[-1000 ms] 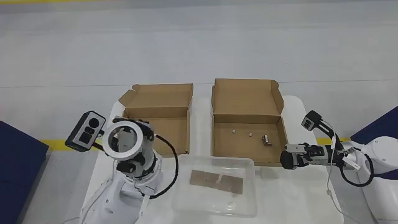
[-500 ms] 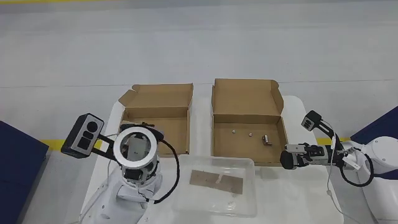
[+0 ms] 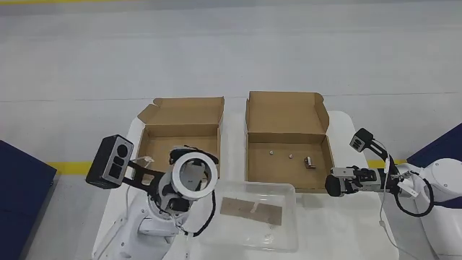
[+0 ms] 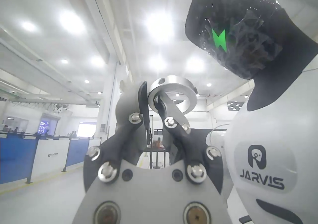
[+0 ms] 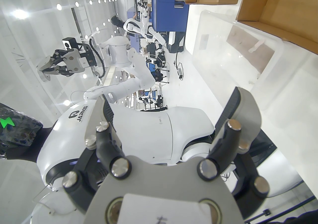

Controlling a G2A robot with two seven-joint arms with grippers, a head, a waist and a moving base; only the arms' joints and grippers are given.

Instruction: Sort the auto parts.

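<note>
A silver metal ring (image 4: 174, 80) sits pinched by one wall in my left gripper (image 4: 151, 97), which points up toward the overhead camera. From above, the ring (image 3: 175, 177) looms large over the table's front left, beside the clear bin (image 3: 289, 240). My right gripper (image 3: 330, 185) hangs open and holds nothing, just off the front right corner of the right cardboard box (image 3: 285, 119). Its fingers (image 5: 242, 103) stand wide apart. Three small parts (image 3: 309, 162) lie inside that box. The right wrist view shows the left gripper (image 5: 46, 68) farther off.
An open left cardboard box (image 3: 180, 126) stands at the back left, beside the right one. The clear bin holds a flat cardboard sheet (image 3: 250, 210). A camera module (image 3: 110, 162) sticks out from the left arm. White table shows around the boxes.
My left arm has swung to the right with the ring, from the table's left side to the clear bin's edge. The right arm has kept still.
</note>
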